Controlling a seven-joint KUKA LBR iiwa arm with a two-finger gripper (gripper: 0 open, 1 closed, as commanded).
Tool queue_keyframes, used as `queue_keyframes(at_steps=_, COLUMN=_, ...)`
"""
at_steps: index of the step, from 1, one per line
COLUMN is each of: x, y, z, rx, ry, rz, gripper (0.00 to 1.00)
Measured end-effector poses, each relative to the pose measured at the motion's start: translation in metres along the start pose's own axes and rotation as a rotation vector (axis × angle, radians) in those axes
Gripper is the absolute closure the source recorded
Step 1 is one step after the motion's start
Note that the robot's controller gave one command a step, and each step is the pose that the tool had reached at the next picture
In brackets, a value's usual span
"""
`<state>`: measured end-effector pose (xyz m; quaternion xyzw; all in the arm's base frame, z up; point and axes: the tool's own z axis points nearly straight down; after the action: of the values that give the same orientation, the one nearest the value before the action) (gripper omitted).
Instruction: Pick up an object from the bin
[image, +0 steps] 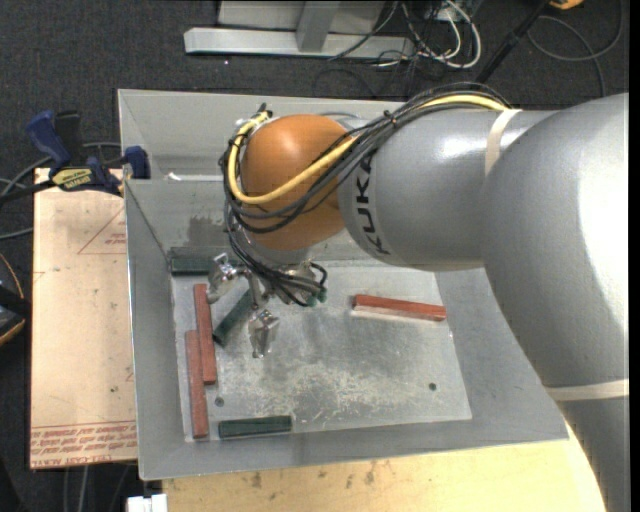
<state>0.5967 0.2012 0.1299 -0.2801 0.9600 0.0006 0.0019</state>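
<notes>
My gripper (243, 303) hangs under the orange dome in the bin's left half, low over the floor. Its two metal fingers stand apart, one at the upper left (222, 270) and one lower (262, 334), so it is open. A short dark green stick (231, 320) lies tilted on the floor between and just left of the fingers; whether either finger touches it I cannot tell. Right beside it, along the left wall, a long red stick (205, 335) lies lengthwise.
A second red stick (197, 385) lies against the left wall. One dark green stick (189, 263) sits at the back left, another (255, 427) by the front edge. A red stick with a pale side (398, 308) lies to the right.
</notes>
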Motion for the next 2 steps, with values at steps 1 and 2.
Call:
queue_keyframes(at_steps=1, x=-0.0158, y=0.0005, z=0.0448, rx=-0.002, ry=-0.01, rz=0.04, gripper=0.0)
queue_keyframes(at_steps=2, x=-0.0161, y=-0.0017, z=0.0433, rx=0.003, ry=-0.011, rz=0.049, gripper=1.0)
